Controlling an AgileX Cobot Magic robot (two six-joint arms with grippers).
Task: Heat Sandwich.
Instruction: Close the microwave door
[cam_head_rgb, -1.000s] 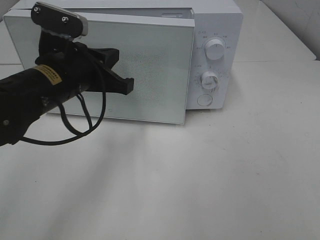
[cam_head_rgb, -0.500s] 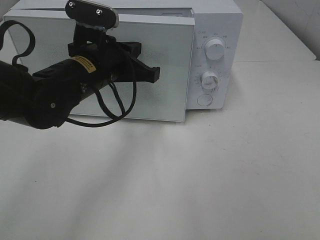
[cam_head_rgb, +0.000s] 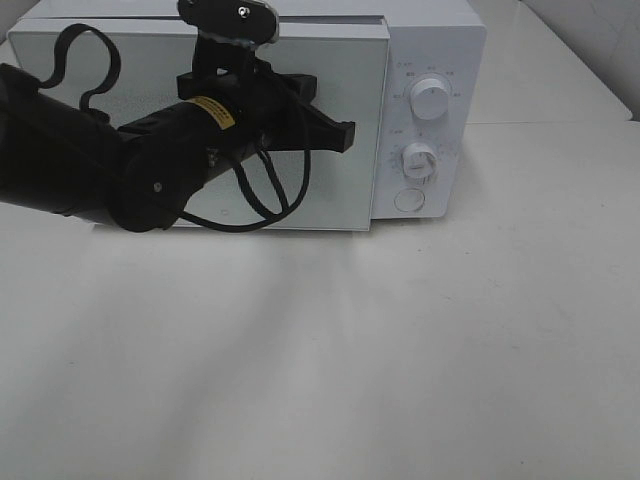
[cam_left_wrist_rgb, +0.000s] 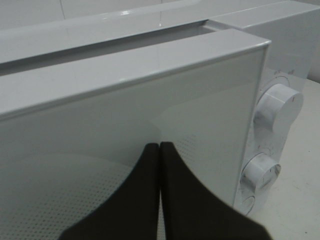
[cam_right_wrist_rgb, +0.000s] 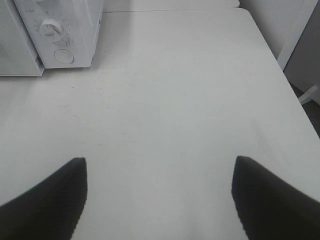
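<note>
A white microwave (cam_head_rgb: 430, 60) stands at the back of the table, its glass door (cam_head_rgb: 330, 190) nearly flush with the body, a thin gap still showing along the top edge. My left gripper (cam_head_rgb: 346, 134) is shut and empty, its tips against the door's front near the right edge, close to the two dials (cam_head_rgb: 430, 98). In the left wrist view the shut fingertips (cam_left_wrist_rgb: 159, 146) touch the door glass (cam_left_wrist_rgb: 100, 150). My right gripper (cam_right_wrist_rgb: 159, 175) hovers open over bare table, holding nothing. The sandwich is out of view.
The white table (cam_head_rgb: 400, 350) stretches in front of the microwave. In the right wrist view the microwave's control panel (cam_right_wrist_rgb: 62, 35) sits at one corner and the table's edge (cam_right_wrist_rgb: 292, 90) runs along the far side.
My left arm has swept to the right across the door's front, and the door has swung closer to the microwave body. The right gripper has stayed open.
</note>
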